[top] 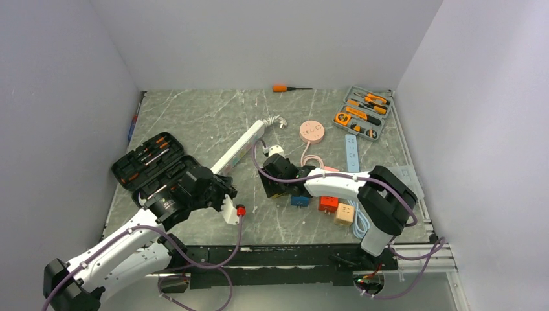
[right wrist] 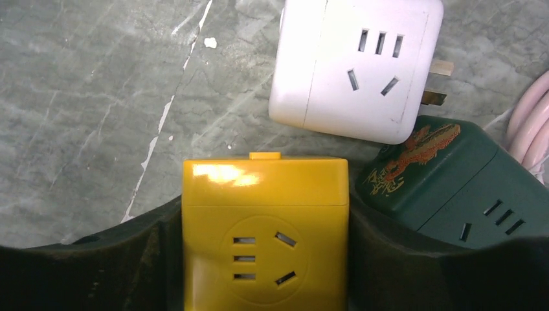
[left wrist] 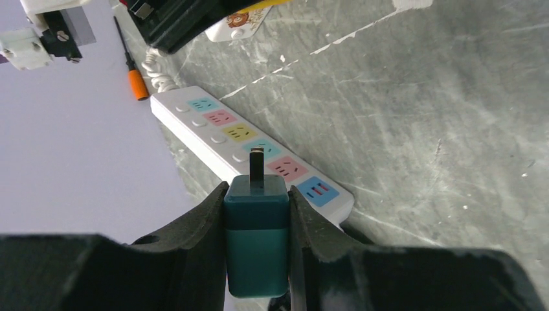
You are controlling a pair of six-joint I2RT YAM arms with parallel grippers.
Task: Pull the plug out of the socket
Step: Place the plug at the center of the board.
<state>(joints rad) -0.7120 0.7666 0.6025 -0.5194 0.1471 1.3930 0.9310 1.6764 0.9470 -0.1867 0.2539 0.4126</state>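
Marble desk (top: pixel 194 116) has the long white power strip (left wrist: pixel 252 146) lying on it, right fingers (right wrist: pixel 129 259) clamped on a yellow socket cube (right wrist: pixel 264 253) next to a white adapter cube (right wrist: pixel 353 65) and a green adapter cube (right wrist: pixel 453 181), and left fingers (left wrist: pixel 201 227) pinching the teal plug (left wrist: pixel 256 240), prong bare, just over the strip's near end.

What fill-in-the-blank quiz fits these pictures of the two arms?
The left gripper clamps a teal rectangular plug, clear of the long ___ power strip.
The right gripper clamps a ___ plastic socket cube.
A white socket cube lies beside a dark ___ adapter.
Missing: white, yellow, green.
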